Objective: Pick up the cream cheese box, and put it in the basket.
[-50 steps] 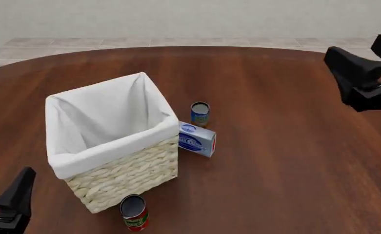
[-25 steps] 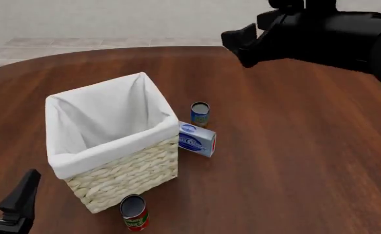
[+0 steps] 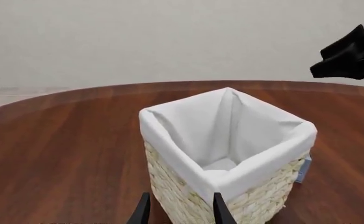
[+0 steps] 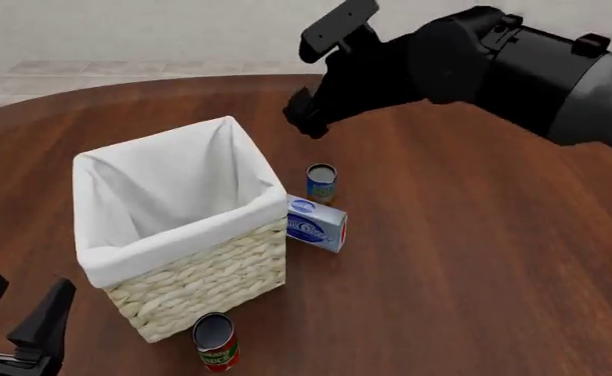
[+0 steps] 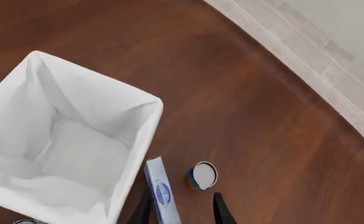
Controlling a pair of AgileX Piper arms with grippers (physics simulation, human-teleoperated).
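The surface (image 4: 473,258) is polished dark wood with a soft sheen. The basket (image 4: 206,278) is rough pale woven wicker, lined with smooth matt white cloth.

Cream cheese box (image 5: 161,192) seemingly touching basket (image 5: 146,140); blue can (image 5: 202,175) beside.

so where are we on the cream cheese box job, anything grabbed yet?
Nothing is grabbed. The cream cheese box stands on the table against the basket, and the liner shows nothing inside. In hand: the right gripper hangs open above the box and blue can. The left gripper is open near the table's edge. Left: descend, grasp, lift, drop in.
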